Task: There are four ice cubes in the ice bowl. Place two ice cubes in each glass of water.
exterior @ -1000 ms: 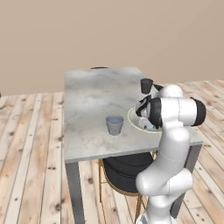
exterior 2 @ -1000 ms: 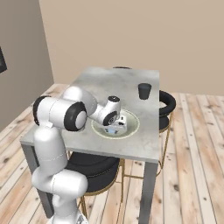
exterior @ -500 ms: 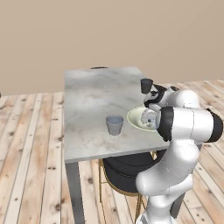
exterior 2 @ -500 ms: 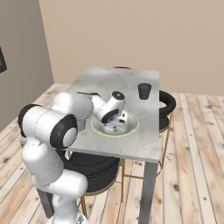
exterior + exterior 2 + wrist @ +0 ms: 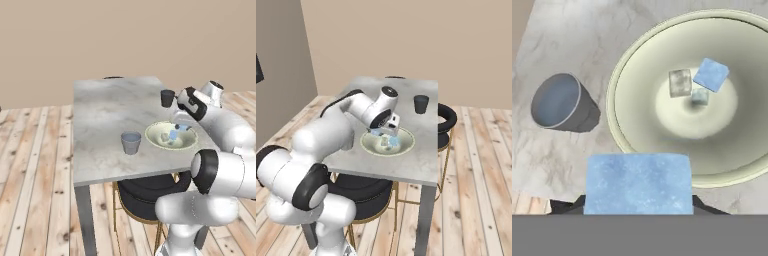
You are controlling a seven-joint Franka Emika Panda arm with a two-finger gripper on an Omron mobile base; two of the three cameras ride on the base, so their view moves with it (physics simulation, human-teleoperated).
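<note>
The end effector [image 5: 637, 210] was closed part-way on one ice cube [image 5: 638, 183], a pale blue block held between the two fingertips and seen large and close in the hand view, because the camera looks along the fingers. In the base views the end effector [image 5: 179, 128] hung over the far rim of the ice bowl [image 5: 153, 137], with the held cube clear of the bowl floor, a height that would let it pass over the rim. Three further ice cubes [image 5: 680, 82] lay grouped at the centre of the ice bowl [image 5: 632, 80], two touching or nearly so and the third, smaller-looking one just beside them; the dished floor presumably gathered them there. The nearer glass of water [image 5: 559, 102] stood upright on the worktop [image 5: 100, 110] just beside the bowl, open mouth upward, and judged from this layout it was the likely first destination. The farther glass of water [image 5: 167, 98] stood upright toward the far edge of the worktop, well apart from the first. No cube could be made out in either glass, so the task appeared to be at its first transfer.
</note>
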